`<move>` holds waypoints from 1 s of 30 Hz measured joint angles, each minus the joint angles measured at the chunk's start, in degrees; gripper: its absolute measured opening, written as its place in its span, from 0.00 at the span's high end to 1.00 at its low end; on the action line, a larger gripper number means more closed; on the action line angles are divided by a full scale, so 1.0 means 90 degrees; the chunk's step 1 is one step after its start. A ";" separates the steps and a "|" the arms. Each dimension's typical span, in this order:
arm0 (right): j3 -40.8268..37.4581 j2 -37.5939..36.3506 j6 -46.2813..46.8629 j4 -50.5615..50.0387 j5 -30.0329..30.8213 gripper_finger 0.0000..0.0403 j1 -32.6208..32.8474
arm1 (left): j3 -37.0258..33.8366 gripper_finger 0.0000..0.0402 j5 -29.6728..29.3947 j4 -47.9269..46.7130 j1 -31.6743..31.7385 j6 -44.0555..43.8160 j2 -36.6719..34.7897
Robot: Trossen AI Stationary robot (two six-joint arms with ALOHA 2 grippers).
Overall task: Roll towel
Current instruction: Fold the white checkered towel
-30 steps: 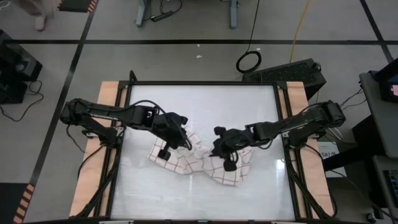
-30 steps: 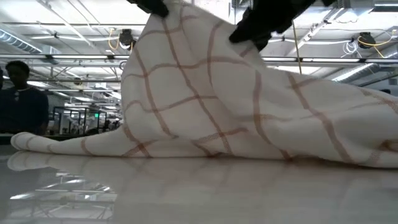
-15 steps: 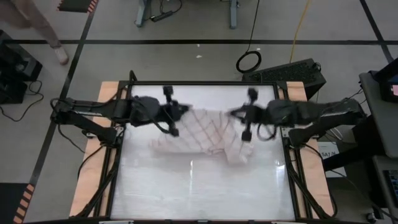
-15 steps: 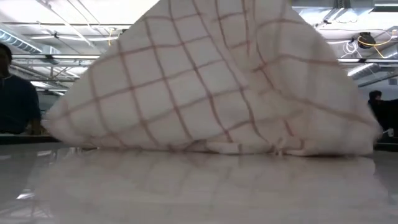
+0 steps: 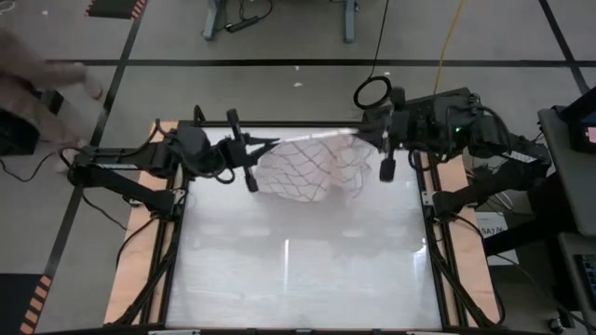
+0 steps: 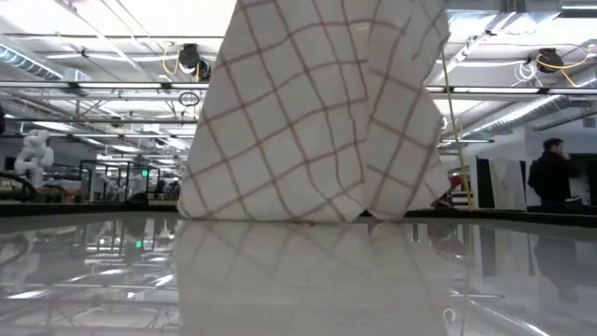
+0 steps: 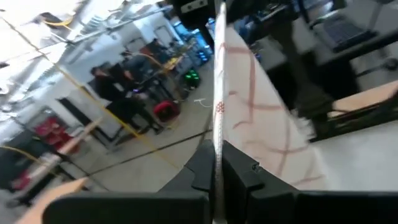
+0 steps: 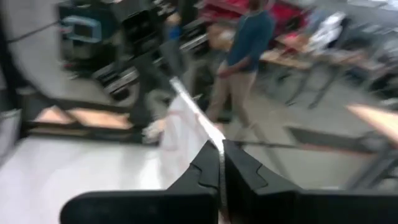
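The white towel point(image 5: 305, 169) with thin red-brown grid lines hangs as a sheet over the far half of the table point(image 5: 289, 279). My left gripper point(image 5: 268, 145) and my right gripper point(image 5: 360, 137) are both shut on its top edge and face each other. In the low view the towel point(image 6: 317, 121) fills the middle and runs out of the top of the picture. Its lower edge point(image 6: 280, 217) reaches down to the tabletop line; whether it rests there, I cannot tell. Both grippers are above the low view's frame. My left gripper pinches the towel's top edge at its left end point(image 7: 217, 134) between its two fingers point(image 7: 202, 174). It comes in level from the table's left. The edge runs straight and taut away from the fingers, and the cloth point(image 7: 264, 118) hangs below. My right gripper pinches the top edge at its right end point(image 8: 211, 134) between its two fingers point(image 8: 239, 171). It comes in about level from the table's right. The edge point(image 8: 189, 102) stretches straight toward the other arm, with the cloth point(image 8: 180, 134) hanging beneath it.
The glossy near half of the table point(image 5: 289, 279) lies in front of the towel. Wooden side rails point(image 5: 130, 270) flank the tabletop. A cable ring point(image 5: 372, 91) lies on the floor behind the table. A person point(image 6: 550, 173) stands in the room beyond.
Both grippers have risen, moved toward the table's far edge and drawn apart while staying shut. The towel, which lay heaped on the table's middle, has been lifted and spread out. It now hangs as a sheet between them.
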 joint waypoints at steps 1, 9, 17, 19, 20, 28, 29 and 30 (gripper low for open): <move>0.0017 0.0035 0.0154 -0.0181 -0.0129 1.00 0.0073 | 0.0000 0.96 0.0000 -0.0123 -0.0065 -0.0109 -0.0010; 0.0012 0.0384 0.1696 -0.1662 -0.0550 1.00 0.0957 | -0.0005 0.96 0.0660 -0.1766 -0.0618 -0.1203 -0.0080; 0.0012 0.0971 0.2552 -0.1938 -0.0454 1.00 0.2159 | -0.0021 0.96 0.1306 -0.3079 -0.1158 -0.2635 0.0023; 0.0012 0.1171 0.2716 -0.1971 -0.0442 1.00 0.2446 | -0.0119 0.96 0.1545 -0.3161 -0.1286 -0.2920 0.0038; 0.0012 0.1287 0.2802 -0.1988 -0.0438 1.00 0.2583 | -0.0176 0.96 0.1772 -0.3168 -0.1349 -0.3041 0.0050; 0.0014 0.2448 0.3701 -0.2047 0.0245 1.00 0.3540 | -0.0211 0.94 0.2634 -0.3373 -0.1840 -0.3685 0.0624; 0.0014 0.2635 0.3827 -0.2031 0.0367 1.00 0.3629 | -0.0212 0.92 0.2747 -0.3413 -0.1912 -0.3676 0.0712; 0.0014 0.2834 0.3948 -0.1954 0.0464 1.00 0.3708 | -0.0221 0.90 0.2818 -0.3467 -0.1971 -0.3682 0.0810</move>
